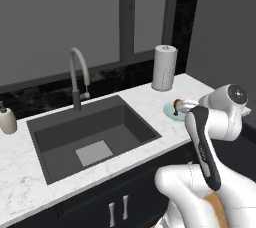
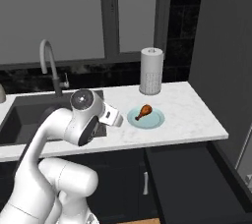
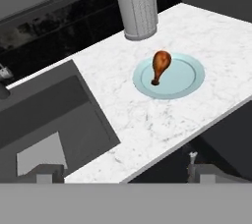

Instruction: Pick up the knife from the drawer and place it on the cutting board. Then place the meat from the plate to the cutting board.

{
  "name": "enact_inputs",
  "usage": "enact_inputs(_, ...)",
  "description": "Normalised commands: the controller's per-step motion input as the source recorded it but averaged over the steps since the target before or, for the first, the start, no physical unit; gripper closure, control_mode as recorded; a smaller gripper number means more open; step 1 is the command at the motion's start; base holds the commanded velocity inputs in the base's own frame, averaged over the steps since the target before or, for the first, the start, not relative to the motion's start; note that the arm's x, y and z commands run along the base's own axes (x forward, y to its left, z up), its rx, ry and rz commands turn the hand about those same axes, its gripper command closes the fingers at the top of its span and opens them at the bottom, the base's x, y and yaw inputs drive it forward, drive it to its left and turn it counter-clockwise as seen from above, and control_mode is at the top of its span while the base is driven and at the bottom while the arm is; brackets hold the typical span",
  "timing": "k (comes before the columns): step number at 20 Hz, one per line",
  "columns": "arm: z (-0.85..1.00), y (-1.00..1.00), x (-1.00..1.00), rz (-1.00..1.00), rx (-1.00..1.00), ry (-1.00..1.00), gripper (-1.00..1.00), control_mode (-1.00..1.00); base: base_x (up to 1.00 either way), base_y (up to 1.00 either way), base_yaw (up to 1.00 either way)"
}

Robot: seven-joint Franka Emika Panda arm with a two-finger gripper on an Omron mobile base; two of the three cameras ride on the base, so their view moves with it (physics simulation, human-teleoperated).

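Observation:
The meat (image 2: pixel 143 112), an orange-brown drumstick, lies on the round teal plate (image 2: pixel 156 121) on the marble counter, in front of the paper towel roll. The hand view shows the meat (image 3: pixel 160 66) and plate (image 3: pixel 189 78) ahead of and above my gripper (image 3: pixel 123 173), whose two fingertips stand far apart, open and empty. My gripper (image 2: pixel 117 119) hovers over the counter's front edge, left of the plate and apart from it. Below the counter at the right, the black drawer (image 2: pixel 189 176) stands pulled out, dark inside. The knife and the cutting board are out of view.
A white paper towel roll (image 2: pixel 151 70) stands behind the plate. A dark sink (image 1: pixel 92 134) with a grey faucet (image 1: pixel 77 77) lies to the left, and a soap dispenser (image 1: pixel 7 119) sits at the far left. A tall dark cabinet wall (image 2: pixel 226 46) bounds the counter's right end.

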Motion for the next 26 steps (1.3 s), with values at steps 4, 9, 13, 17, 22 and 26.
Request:
enact_inputs(4,0.00,-0.71,1.00,0.02,0.03,0.15,-1.00,-1.00,0.00,0.00,0.00)
enact_inputs(9,-0.05,-0.41,1.00,0.00,0.01,0.18,-1.00,-1.00,0.00,0.00,0.00)
enact_inputs(13,-0.43,-0.01,0.96,-0.02,-0.06,0.24,-1.00,-1.00,0.00,0.00,0.00)
enact_inputs(17,-0.27,-0.08,0.50,0.00,0.00,0.15,-1.00,-1.00,0.00,0.00,0.00)
enact_inputs(22,-0.21,-0.29,0.49,0.00,0.00,0.00,-1.00,-1.00,0.00,0.00,0.00)
enact_inputs(26,-0.18,-0.26,0.41,0.00,0.00,0.00,-1.00,-1.00,0.00,0.00,0.00)
